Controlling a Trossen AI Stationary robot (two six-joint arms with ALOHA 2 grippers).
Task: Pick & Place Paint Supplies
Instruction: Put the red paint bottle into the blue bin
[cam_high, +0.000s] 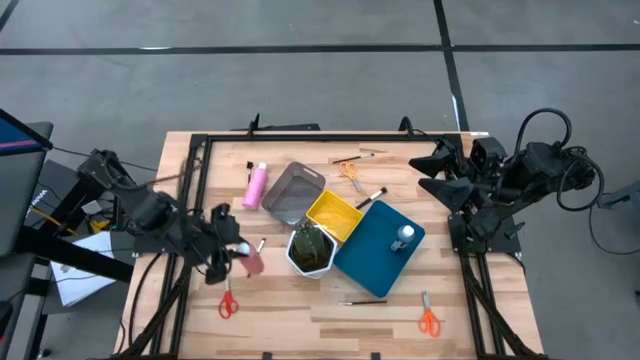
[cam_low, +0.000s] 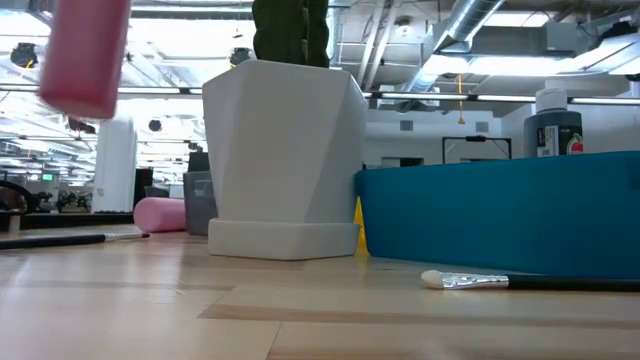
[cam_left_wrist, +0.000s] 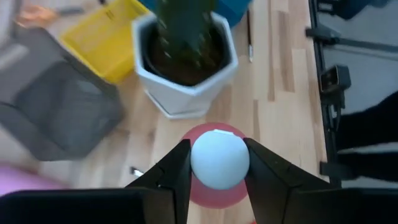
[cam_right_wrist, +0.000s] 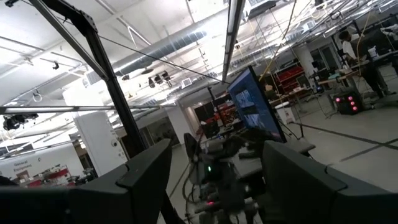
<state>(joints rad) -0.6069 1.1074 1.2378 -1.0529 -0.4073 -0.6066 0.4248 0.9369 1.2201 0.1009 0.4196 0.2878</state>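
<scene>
Clearly pink bottle (cam_left_wrist: 214, 180), white round cap, pinched in left claw (cam_left_wrist: 216, 163).

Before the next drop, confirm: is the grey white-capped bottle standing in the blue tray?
Yes, the high view shows the grey white-capped bottle upright inside the blue tray, near its right edge.

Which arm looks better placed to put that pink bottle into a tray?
The left. Its fingers already clamp the white-capped pink plastic bottle beside the white hexagonal pot; the right gripper waits empty at the table's edge.
</scene>
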